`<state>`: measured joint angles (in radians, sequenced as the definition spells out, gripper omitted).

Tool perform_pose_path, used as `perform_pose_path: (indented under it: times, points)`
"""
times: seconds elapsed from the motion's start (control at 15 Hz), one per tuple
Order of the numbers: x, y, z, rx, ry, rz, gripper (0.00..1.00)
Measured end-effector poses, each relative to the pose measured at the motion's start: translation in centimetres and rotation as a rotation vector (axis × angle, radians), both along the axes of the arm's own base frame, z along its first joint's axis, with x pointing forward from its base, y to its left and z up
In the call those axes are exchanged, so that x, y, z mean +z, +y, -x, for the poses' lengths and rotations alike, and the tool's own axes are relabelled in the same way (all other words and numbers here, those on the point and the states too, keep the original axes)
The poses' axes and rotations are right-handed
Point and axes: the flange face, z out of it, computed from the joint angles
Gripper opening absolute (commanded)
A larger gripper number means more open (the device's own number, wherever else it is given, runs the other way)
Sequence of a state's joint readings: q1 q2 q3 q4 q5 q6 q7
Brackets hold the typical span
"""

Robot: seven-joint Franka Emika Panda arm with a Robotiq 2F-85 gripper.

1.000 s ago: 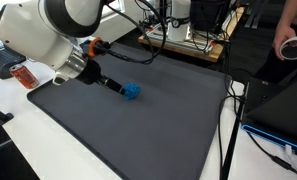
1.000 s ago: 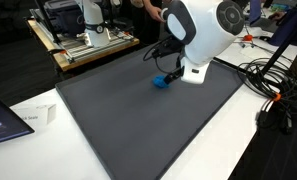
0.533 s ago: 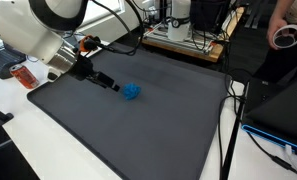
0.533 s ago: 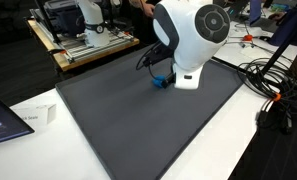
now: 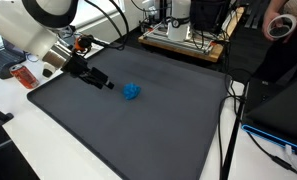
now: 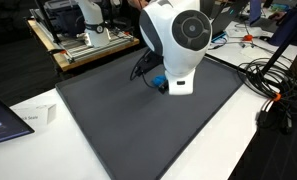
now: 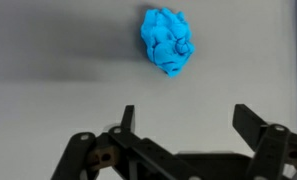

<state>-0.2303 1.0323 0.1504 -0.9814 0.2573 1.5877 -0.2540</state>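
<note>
Mat [image 5: 148,130], dark grey, spread over most of a white table [image 5: 28,150] in both exterior views, and filling the wrist view as a plain background. Behind its far edge, a wooden bench [image 5: 188,42] loaded with equipment and cables.

Next in size, white Franka arm [image 5: 33,25], bent low over one end of the mat, its bulky round joint hiding most of the tool in an exterior view [image 6: 178,40].

Black Robotiq gripper [image 5: 96,80], angled down toward the mat surface; above it, not touching. Released: jaws spread wide, gripping nothing, with bare mat between the two fingers [image 7: 127,115] in the wrist view.

Crumpled bright-blue wad [image 7: 168,40], cloth or paper, impossible to tell which. Lies on the mat just ahead of the fingertips, near but apart from them, roughly in line with the gap. Shows only as a blue sliver beside the arm in an exterior view [image 6: 159,82].

Smallest, an orange-red object [image 5: 24,76] on the white table just off the mat's edge, beside the arm.
</note>
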Motion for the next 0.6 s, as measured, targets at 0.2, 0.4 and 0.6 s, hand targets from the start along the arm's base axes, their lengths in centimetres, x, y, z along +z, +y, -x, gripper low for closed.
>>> perform_pose_path:
  times: [0.2, 0.4, 0.6]
  points:
    - [0.0, -1.0, 0.5, 0.029, -0.031, -0.042, 1.0]
    - [0.3, -1.7, 1.3, 0.054, -0.06, -0.074, 1.0]
    - [0.7, -2.2, 2.4, 0.064, -0.094, -0.109, 1.0]
